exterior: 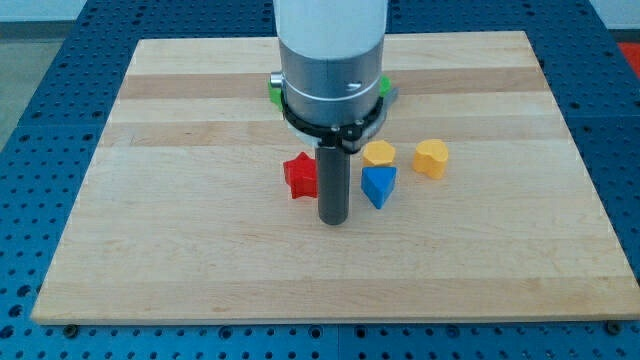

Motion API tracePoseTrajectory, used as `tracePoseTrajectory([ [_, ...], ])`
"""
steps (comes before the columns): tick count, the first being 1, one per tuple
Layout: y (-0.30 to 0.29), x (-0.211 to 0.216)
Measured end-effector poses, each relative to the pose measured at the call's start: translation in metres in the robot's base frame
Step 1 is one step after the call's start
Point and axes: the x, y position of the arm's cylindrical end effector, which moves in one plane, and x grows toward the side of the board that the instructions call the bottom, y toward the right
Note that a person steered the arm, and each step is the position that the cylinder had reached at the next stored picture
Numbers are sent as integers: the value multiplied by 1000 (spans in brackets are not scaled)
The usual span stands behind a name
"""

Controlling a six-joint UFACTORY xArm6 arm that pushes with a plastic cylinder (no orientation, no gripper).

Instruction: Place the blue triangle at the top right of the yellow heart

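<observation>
The blue triangle (378, 185) lies near the middle of the wooden board (180, 230). A yellow hexagon sits just above it, almost touching. A second yellow block (431, 158) lies to their right; this one is the heart. My tip (333, 219) rests on the board just left of the blue triangle, a small gap between them. A red star (300, 176) lies just left of the rod.
A green block (273, 90) shows at the left of the arm's grey body, and another green bit (384, 87) at its right; both are mostly hidden behind the arm. Blue perforated table surrounds the board.
</observation>
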Motion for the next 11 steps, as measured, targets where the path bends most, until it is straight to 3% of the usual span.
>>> tracePoseTrajectory([
  [5, 81, -41],
  [8, 85, -76],
  [11, 82, -85],
])
